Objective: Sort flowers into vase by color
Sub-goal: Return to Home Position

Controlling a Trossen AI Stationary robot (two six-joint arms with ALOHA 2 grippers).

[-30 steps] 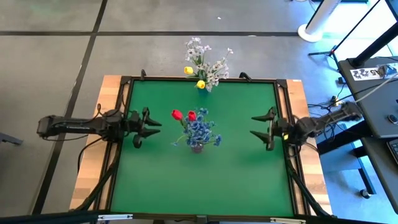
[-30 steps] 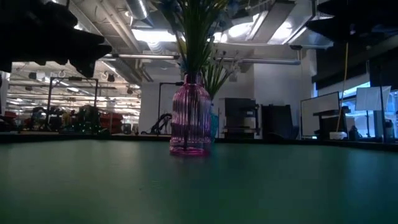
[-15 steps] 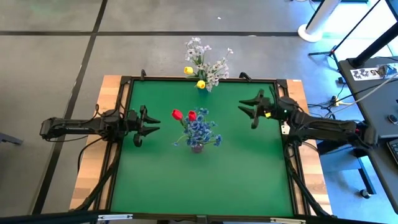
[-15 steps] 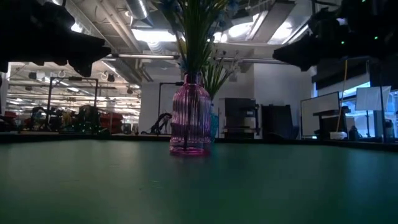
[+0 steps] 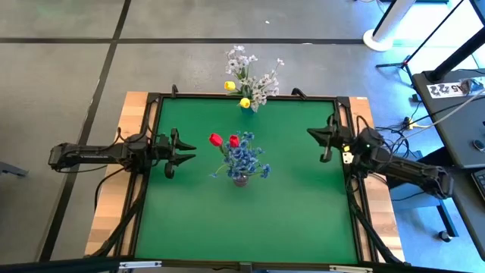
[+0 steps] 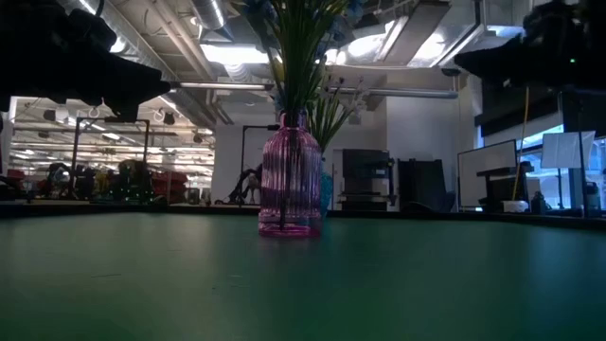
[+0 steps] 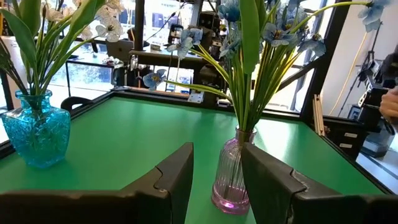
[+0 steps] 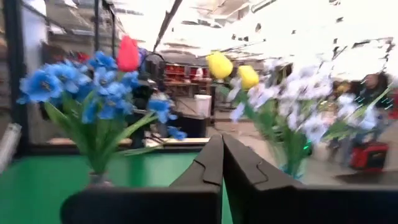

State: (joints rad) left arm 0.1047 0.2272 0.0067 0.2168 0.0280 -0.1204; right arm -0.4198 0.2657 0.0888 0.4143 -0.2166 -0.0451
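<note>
A pink ribbed vase (image 5: 240, 180) stands on its base mid-table and holds blue blooms (image 5: 244, 159) and two red buds (image 5: 216, 139). A turquoise vase (image 7: 36, 134) at the far edge holds white sprigs (image 5: 261, 82) and two yellow buds (image 5: 229, 86). My left gripper (image 5: 180, 154) hovers left of the pink vase, pointing level at it, open and holding nothing; its wrist view shows the pink vase (image 7: 231, 180) between the fingers, farther off. My right gripper (image 5: 320, 140) hangs near the right edge, shut and holding nothing, aimed between the blue blooms (image 8: 93, 87) and the white sprigs (image 8: 298, 118).
A green mat (image 5: 197, 220) covers the table inside a black frame (image 5: 353, 189). The room lies beyond the far edge; a person (image 8: 373, 84) stands there. Desks and cables (image 5: 455, 83) are to the right of the table.
My right gripper has shut. It swung toward the far edge, then drew back toward the right edge, sinking a little, and its arm now reaches in from nearer the front. The vases and flowers have not moved.
</note>
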